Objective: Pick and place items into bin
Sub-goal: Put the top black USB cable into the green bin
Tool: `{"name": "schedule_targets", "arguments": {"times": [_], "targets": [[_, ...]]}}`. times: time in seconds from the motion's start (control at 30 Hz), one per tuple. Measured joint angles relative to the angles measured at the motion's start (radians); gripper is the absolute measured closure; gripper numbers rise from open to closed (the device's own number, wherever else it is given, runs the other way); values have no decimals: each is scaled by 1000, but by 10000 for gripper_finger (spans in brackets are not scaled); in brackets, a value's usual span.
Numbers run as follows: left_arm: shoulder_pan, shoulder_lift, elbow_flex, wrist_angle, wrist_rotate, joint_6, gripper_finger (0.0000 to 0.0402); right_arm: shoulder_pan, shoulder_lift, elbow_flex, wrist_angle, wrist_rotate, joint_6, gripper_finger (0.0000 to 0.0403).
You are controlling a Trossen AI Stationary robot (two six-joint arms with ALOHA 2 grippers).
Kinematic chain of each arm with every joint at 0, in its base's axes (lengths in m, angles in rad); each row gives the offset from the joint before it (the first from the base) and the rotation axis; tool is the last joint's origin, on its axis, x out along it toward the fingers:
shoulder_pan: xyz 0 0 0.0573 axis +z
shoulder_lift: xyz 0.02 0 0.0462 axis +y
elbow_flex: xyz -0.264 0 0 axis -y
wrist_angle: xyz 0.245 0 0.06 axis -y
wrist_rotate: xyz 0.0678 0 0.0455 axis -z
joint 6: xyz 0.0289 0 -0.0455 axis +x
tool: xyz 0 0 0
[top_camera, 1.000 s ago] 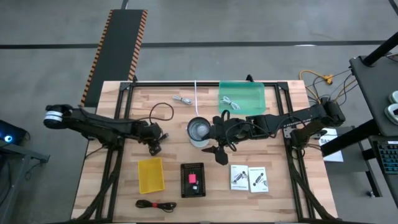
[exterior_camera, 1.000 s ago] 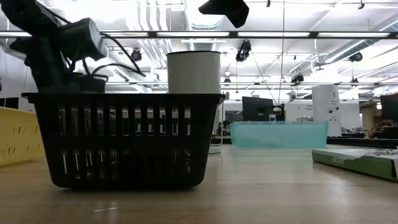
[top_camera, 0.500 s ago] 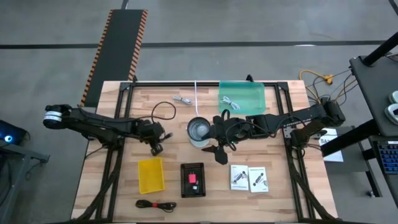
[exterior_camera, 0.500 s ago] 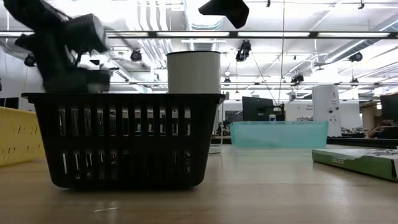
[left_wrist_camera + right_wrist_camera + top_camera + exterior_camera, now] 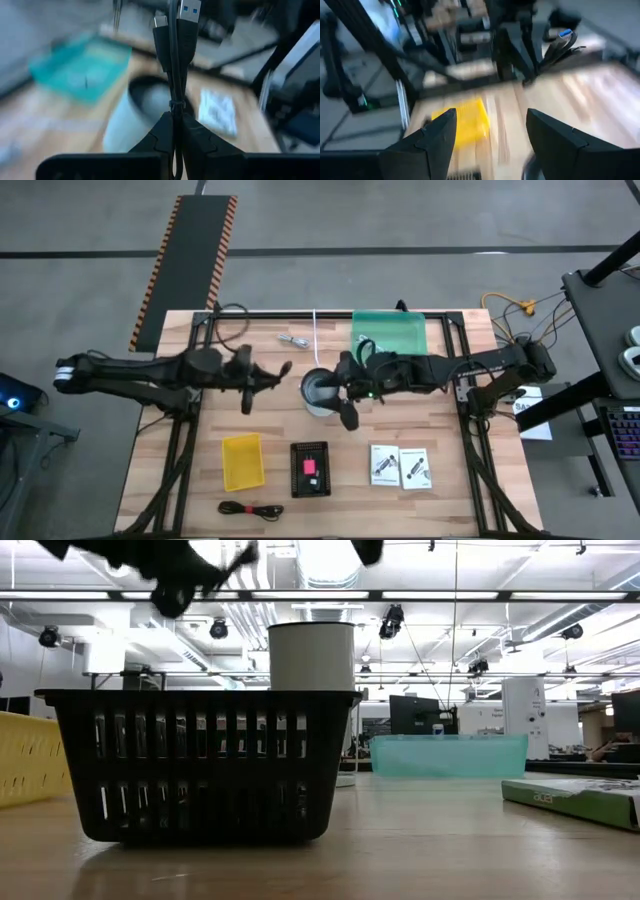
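Round metal cup (image 5: 319,390) upright near the table's (image 5: 450,500) middle

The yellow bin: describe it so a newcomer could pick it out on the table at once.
Start at the wooden table and go to its near left part, below the left arm. There the yellow bin sits, with the black slatted basket to its right and a coiled black cable just in front. It is the only bright yellow container; the green tray lies at the far edge.
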Motion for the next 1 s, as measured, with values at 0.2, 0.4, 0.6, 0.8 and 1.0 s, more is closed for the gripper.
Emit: {"name": "schedule_targets", "arguments": {"times": [0.2, 0.4, 0.6, 0.8, 1.0], "targets": [[0, 27, 14, 224, -3, 100, 399, -24, 2, 3, 105, 5, -100, 162], [0, 137, 13, 335, -1, 124, 399, -66, 5, 11, 137, 162, -97, 101], [0, 244, 33, 458, -1, 125, 400, -92, 6, 11, 164, 174, -94, 71], [0, 342, 99, 505, -1, 167, 400, -100, 7, 11, 162, 174, -72, 77], [0, 397, 161, 506, -1, 220, 400, -99, 7, 11, 155, 173, -68, 122]]}}
